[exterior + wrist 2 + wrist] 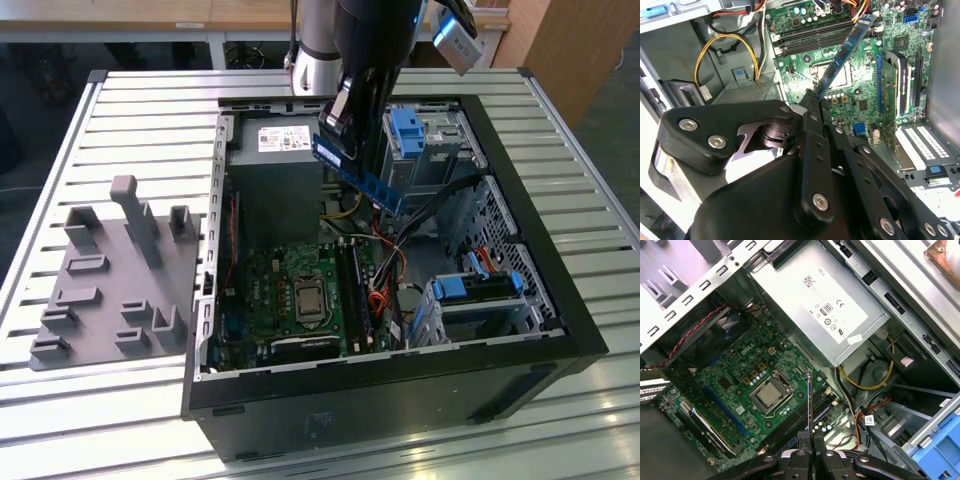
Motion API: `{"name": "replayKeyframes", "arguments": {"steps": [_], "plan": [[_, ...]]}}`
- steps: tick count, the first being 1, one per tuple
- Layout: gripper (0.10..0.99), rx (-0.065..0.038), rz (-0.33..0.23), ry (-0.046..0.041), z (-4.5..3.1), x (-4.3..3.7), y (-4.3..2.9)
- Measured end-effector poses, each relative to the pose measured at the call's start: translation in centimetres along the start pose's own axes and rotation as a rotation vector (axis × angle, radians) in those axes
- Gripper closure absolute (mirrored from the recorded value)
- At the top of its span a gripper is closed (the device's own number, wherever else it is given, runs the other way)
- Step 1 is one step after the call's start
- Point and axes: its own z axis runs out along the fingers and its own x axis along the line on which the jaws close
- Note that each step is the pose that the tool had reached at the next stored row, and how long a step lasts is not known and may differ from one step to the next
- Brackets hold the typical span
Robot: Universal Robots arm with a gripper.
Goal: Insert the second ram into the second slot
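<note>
The second ram (360, 180) is a thin blue stick with dark chips, held tilted in the air above the open computer case (400, 400). My gripper (338, 122) is shut on one end of it. In the second wrist view the stick (845, 52) runs out from the fingertips (812, 100) over the green motherboard (865, 105). In the first wrist view the ram (810, 405) is edge-on, a thin line rising from the gripper (810, 452). The long dark memory slots (355, 290) (810, 35) (795, 427) lie below it, beside the processor socket (308, 298).
A grey power supply (280, 170) fills the back of the case. Chunky blue drive brackets (405, 130) (480, 285) and loose cables (385, 270) sit on the exterior view's right. A grey fixture with pegs (110, 280) lies on the slatted table (140, 120), left of the case.
</note>
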Motion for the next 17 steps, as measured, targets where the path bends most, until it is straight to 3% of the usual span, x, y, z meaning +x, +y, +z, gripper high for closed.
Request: {"name": "replayKeyframes", "arguments": {"steps": [17], "plan": [[0.949, 0.001, 0.06, -0.0022, 0.0, 0.0, 0.0]]}}
